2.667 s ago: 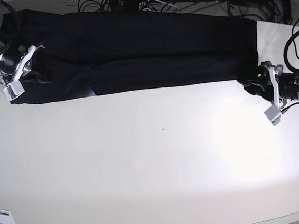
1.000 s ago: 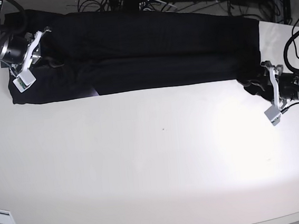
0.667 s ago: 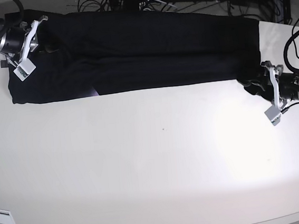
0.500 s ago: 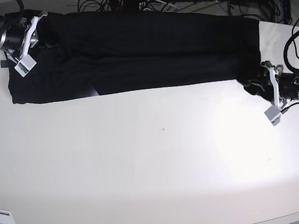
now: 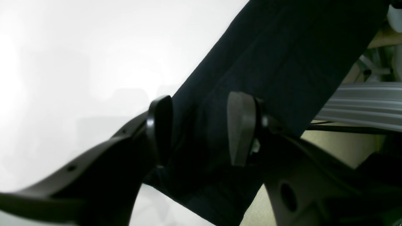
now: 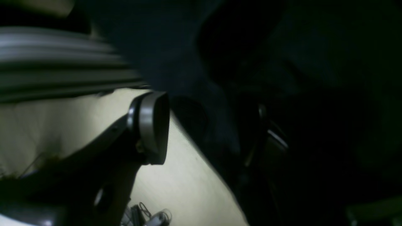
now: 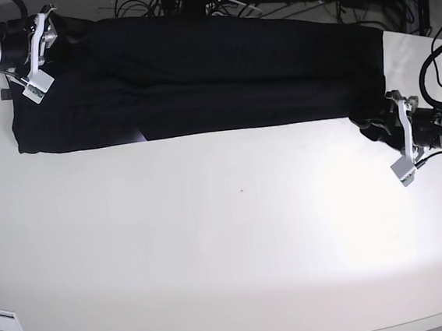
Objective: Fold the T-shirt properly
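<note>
Carried to the upper left, the right gripper (image 7: 35,52) gapes beside the T-shirt (image 7: 220,79), a long top-edge band awaiting crosswise folds, left gripper (image 5: 199,130) spread around its corner.

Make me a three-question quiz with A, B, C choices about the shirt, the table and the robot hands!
1. Where does the T-shirt lie on the table?
A. Along the far edge
B. In the middle
C. At the near edge

2. What colour is the side of the T-shirt that shows?
A. White
B. Black
C. Red

3. How do the left gripper's jaws stand?
A. Apart, cloth between them
B. Pressed shut on nothing
C. Clamped on a cup

Answers:
1 A: it stretches across the top of the base view.
2 B: only plain dark cloth shows.
3 A: the wrist view shows a gap with cloth in it.
</note>
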`<act>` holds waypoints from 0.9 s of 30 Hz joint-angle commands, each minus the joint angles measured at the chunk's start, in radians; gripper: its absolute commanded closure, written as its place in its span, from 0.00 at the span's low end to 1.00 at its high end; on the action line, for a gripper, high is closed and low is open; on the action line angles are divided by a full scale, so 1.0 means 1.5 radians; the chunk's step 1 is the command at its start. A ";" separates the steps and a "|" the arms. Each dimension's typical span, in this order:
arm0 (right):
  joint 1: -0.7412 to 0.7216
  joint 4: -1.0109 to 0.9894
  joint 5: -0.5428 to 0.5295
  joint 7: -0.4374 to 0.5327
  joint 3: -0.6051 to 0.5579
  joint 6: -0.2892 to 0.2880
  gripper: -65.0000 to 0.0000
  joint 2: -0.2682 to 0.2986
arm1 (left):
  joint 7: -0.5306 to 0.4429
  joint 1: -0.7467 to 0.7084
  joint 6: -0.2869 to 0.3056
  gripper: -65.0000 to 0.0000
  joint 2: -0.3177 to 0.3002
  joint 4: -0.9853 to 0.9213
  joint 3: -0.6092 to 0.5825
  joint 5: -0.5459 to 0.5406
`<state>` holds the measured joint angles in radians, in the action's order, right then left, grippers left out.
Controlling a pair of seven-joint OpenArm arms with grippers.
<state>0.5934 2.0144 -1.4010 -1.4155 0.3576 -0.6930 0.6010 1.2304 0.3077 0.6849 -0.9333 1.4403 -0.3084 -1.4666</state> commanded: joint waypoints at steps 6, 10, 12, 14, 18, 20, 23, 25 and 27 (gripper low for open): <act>-0.005 0.098 -0.055 0.013 0.007 -0.003 0.44 0.021 | -0.012 0.013 0.002 0.53 -0.017 0.008 0.007 -0.011; -0.006 0.138 -0.055 0.013 0.007 -0.003 0.44 0.021 | -0.012 0.013 0.002 0.53 -0.017 0.008 0.007 -0.011; -0.008 0.142 -0.055 0.013 0.007 -0.003 0.45 0.021 | -0.012 0.013 0.002 0.53 -0.017 0.008 0.007 -0.011; -0.008 0.142 -0.055 0.013 0.007 -0.003 0.60 0.020 | -0.012 0.013 0.002 0.53 -0.017 0.008 0.007 -0.011; -0.008 0.142 0.102 0.137 0.007 -0.003 1.00 -0.014 | -0.013 0.015 0.002 0.53 -0.017 0.008 0.007 -0.011; -0.008 0.138 0.193 0.222 0.006 -0.003 1.00 -0.041 | -0.020 0.021 0.002 0.53 -0.017 0.008 0.008 -0.011; -0.008 0.138 0.325 0.344 0.006 -0.003 1.00 -0.079 | -0.020 0.037 0.002 0.53 -0.012 0.008 0.017 -0.011; -0.008 0.137 0.400 0.385 0.006 -0.003 1.00 -0.104 | -0.022 0.045 0.002 0.53 -0.011 0.008 0.027 -0.011; -0.008 0.132 0.446 0.392 0.006 -0.003 1.00 -0.128 | -0.023 0.048 0.002 0.53 -0.011 0.008 0.047 -0.011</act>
<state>0.5819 2.2028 -0.7177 -0.8516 0.3588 -0.6933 0.3962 1.2053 0.3580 0.6853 -0.9249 1.4422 -0.2539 -1.4666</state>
